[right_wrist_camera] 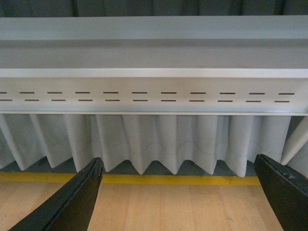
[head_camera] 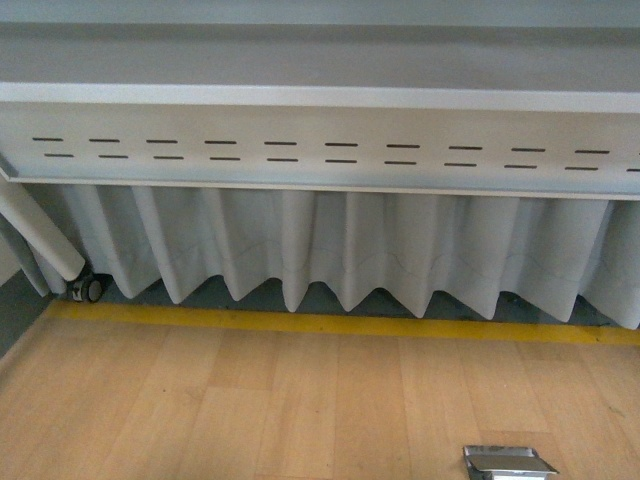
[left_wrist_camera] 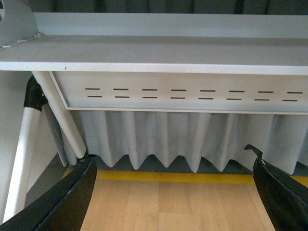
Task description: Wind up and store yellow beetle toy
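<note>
The yellow beetle toy is out of view in all three views. My left gripper is open and empty; its black fingers stand wide apart over the wooden floor. My right gripper is open and empty, its black fingers also wide apart. Both wrist cameras face a grey table's underside and a white pleated curtain. Neither arm shows in the front view.
A grey table with a slotted panel spans the view ahead. A white pleated curtain hangs behind it. A yellow line crosses the wooden floor. A white leg with a caster stands left. A metal floor box sits lower right.
</note>
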{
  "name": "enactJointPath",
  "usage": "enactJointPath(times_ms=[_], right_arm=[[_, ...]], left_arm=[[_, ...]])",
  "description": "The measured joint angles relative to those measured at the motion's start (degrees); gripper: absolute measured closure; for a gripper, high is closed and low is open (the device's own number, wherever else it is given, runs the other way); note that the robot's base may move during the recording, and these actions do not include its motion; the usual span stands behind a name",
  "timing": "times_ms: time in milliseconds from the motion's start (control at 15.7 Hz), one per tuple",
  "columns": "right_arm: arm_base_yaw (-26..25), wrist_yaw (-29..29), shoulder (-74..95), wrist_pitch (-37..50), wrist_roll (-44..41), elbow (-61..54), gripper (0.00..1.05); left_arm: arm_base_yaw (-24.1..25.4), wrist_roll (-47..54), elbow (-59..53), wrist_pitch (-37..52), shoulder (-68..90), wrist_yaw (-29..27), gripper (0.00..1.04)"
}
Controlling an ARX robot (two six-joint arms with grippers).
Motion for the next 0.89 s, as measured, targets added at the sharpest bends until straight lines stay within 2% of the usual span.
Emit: enactJointPath(times_ms=[894], right_arm=[[0.0,0.0,0.0,0.0,0.0,0.0,0.06]], left_arm=[[0.0,0.0,0.0,0.0,0.0,0.0,0.07]])
